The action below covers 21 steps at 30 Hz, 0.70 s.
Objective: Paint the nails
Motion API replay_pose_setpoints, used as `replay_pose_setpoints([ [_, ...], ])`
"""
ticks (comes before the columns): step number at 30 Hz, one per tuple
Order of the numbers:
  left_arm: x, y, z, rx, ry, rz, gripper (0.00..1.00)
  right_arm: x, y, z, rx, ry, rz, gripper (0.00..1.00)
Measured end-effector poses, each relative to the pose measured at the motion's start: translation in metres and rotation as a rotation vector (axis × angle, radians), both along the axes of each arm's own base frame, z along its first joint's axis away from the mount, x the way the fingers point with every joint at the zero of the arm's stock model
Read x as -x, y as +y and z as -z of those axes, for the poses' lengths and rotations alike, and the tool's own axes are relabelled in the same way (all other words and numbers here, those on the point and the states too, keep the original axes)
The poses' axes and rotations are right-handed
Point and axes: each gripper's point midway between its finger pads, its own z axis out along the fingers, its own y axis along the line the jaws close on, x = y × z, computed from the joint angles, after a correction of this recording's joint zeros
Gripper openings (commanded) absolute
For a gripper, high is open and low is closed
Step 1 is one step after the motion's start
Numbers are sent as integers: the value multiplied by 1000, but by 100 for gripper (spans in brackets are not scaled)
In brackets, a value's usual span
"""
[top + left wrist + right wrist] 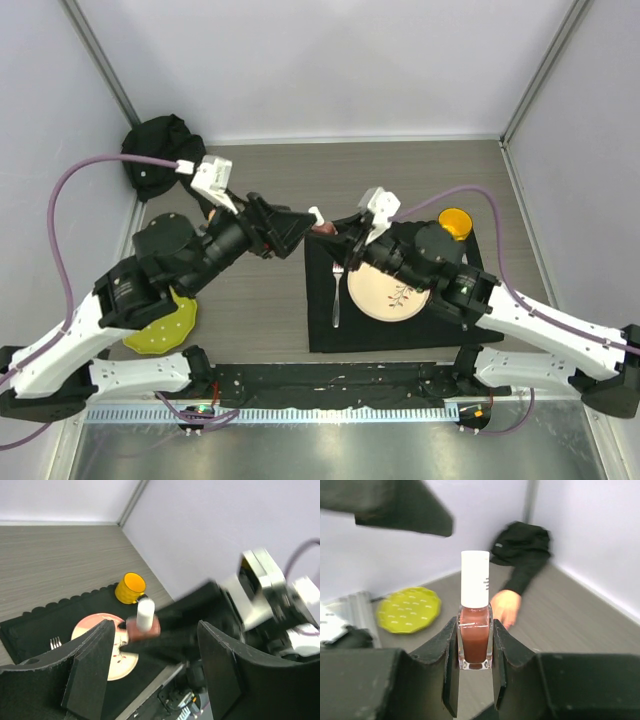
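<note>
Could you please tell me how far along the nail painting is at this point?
Done: the polish bottle is picked up, clamped upright in the right gripper. In hand: the left gripper is open, jaws either side of the white cap, which is on. Left: uncapping and apparently all the painting; the mannequin hand lies on the table, apart from both grippers.

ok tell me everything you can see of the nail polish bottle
The nail polish bottle is small: clear squared glass full of dark reddish-brown polish, with a tall white cap on top. It stands upright, off the table, its glass body pinched on both sides by the jaws of the right gripper. The left gripper is open, clear of the cap.
</note>
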Motion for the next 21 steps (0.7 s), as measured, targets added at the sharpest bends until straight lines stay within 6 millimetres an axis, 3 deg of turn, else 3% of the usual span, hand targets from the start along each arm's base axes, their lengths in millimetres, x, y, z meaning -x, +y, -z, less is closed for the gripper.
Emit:
replay_pose_setpoints([
  [5,21,13,3,41,-61,82,70,-2,-9,-12,-104,113,-172,1],
  [9,33,13,-6,87,-100,141,71,21,-4,-23,-167,185,-359,1],
  [13,37,3,-12,109,-117,186,75,42,1,-36,-213,214,-515,1],
  [21,37,-28,1,68,-99,266,72,63,5,-44,-240,250,-666,1],
])
